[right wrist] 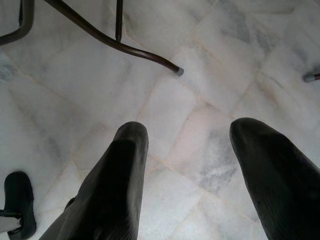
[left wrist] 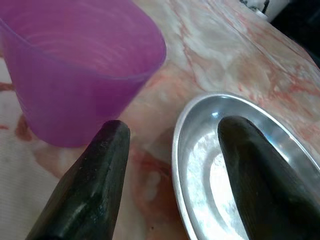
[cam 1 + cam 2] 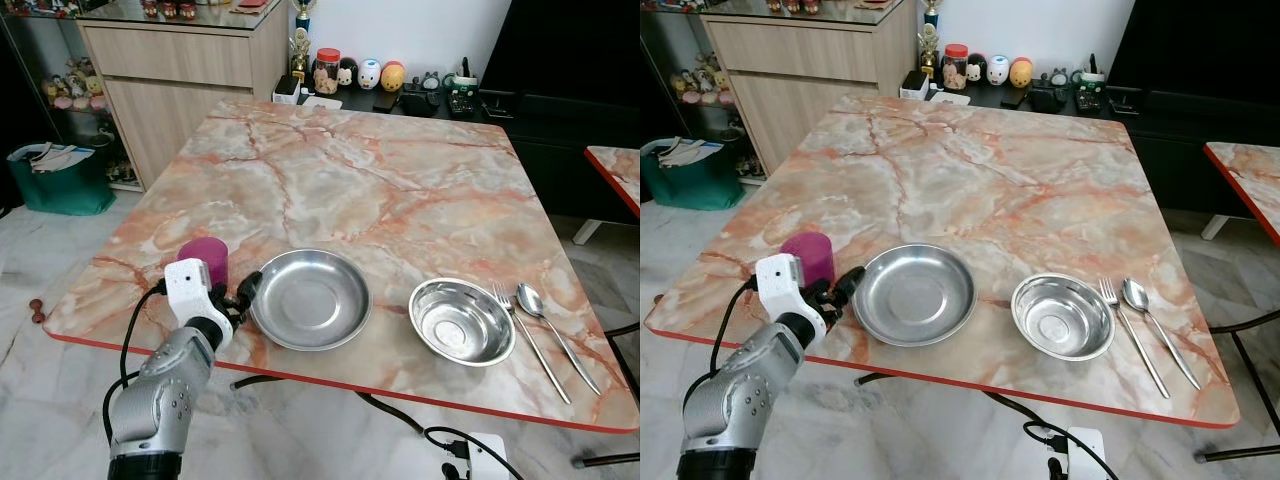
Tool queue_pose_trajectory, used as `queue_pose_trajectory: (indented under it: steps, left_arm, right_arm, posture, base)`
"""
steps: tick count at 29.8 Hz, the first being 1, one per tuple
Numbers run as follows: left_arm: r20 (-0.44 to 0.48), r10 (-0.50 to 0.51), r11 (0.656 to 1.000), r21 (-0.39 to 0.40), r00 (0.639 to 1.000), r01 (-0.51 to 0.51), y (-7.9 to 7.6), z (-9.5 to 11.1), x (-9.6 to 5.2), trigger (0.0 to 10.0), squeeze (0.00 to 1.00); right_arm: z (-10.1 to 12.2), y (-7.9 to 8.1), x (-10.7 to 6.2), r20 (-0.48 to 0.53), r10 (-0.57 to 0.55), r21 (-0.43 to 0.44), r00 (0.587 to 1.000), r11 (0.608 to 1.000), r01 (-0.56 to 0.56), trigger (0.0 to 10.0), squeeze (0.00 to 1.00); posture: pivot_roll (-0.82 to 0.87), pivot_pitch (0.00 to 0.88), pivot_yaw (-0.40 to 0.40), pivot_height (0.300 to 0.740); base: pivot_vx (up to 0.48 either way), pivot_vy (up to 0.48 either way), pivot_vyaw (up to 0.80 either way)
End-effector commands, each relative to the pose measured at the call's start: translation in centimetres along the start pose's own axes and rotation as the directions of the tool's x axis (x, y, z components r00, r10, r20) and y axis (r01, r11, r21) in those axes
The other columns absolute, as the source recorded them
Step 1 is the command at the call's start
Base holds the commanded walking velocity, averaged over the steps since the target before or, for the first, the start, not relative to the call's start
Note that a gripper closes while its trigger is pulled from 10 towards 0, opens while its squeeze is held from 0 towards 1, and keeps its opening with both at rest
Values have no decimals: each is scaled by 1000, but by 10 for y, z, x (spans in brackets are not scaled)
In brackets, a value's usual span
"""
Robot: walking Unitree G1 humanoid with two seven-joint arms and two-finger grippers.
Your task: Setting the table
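Left gripper [image 2: 170, 175] fingers spread, holding nothing, hovering between purple cup [image 3: 205, 260] at its 11 o'clock and steel plate [image 3: 311, 298] at 3. Bowl [image 3: 462, 320], fork [image 3: 527, 338], spoon [image 3: 545, 318] laid out at plate's 3 o'clock. Looks mostly set; cup placement possibly left. Right gripper [image 1: 187, 165] spread, idle over floor [image 1: 210, 65].

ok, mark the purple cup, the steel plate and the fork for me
purple cup [image 2: 75, 75], left wrist view, on its side wall.
steel plate [image 3: 310, 298], left eye view, on its flat centre.
fork [image 3: 530, 342], left eye view, midway along its handle.
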State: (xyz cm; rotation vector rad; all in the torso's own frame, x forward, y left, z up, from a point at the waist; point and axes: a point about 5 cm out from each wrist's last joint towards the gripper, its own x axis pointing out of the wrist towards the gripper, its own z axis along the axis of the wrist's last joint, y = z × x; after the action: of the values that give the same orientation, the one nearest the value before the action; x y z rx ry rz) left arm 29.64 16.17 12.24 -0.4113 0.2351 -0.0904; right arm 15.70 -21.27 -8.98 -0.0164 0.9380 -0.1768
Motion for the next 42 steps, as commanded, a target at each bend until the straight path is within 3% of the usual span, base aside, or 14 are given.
queue_pose_trajectory:
  steps: [1,9,10,11,14,15,22,37,42]
  left_arm:
    - [-14,3,998,-55,1000,-4,-3,2,4,10000,0]
    - [-73,18,997,-71,997,-23,-3,-1,9,10000,0]
    - [-76,20,997,-73,997,-25,-4,-1,10,10000,765]
    - [-79,16,997,-73,997,-22,-5,-1,11,10000,1000]
    - [-93,13,999,-32,996,-16,-6,-2,11,10000,1000]
    - [-92,18,999,-27,996,-21,-6,-2,11,10000,0]
    - [-102,28,999,-35,994,-32,-3,-2,11,10000,0]
    - [-115,41,996,78,993,-32,-4,-10,16,10000,0]
    - [-120,63,995,83,991,-53,-1,-14,19,10000,0]
  right_arm:
    - [-1,0,0,-3,0,22,1000,1000,1,10000,0]
    - [-2,2,0,-8,-1,26,1000,1000,1,10000,0]
    - [-2,2,0,-9,-2,28,1000,1000,2,10000,0]
    - [-2,2,0,-9,-2,28,1000,1000,2,10000,0]
    - [-3,3,0,-10,-2,32,1000,999,2,10000,0]
    - [-3,3,-1,-10,-1,33,1000,999,2,10000,0]
    - [-4,4,-1,-12,3,38,1000,999,-2,10000,0]
    - [-7,8,-1,-15,8,53,1000,999,-7,10000,0]
    - [-7,8,-2,-14,9,49,1000,999,-8,10000,0]
  posture:
    - [139,0,-38,740]
    - [133,0,-24,740]
    - [133,0,-24,740]
    - [133,0,-21,740]
    - [133,0,-18,740]
    - [133,0,-16,740]
    - [138,0,-10,740]
    - [121,0,7,740]
    - [117,0,3,740]
  base:
    - [0,0,0]
    - [0,0,0]
    - [0,0,0]
    - [0,0,0]
    - [0,0,0]
    - [0,0,0]
    - [0,0,0]
    - [0,0,0]
    - [0,0,0]
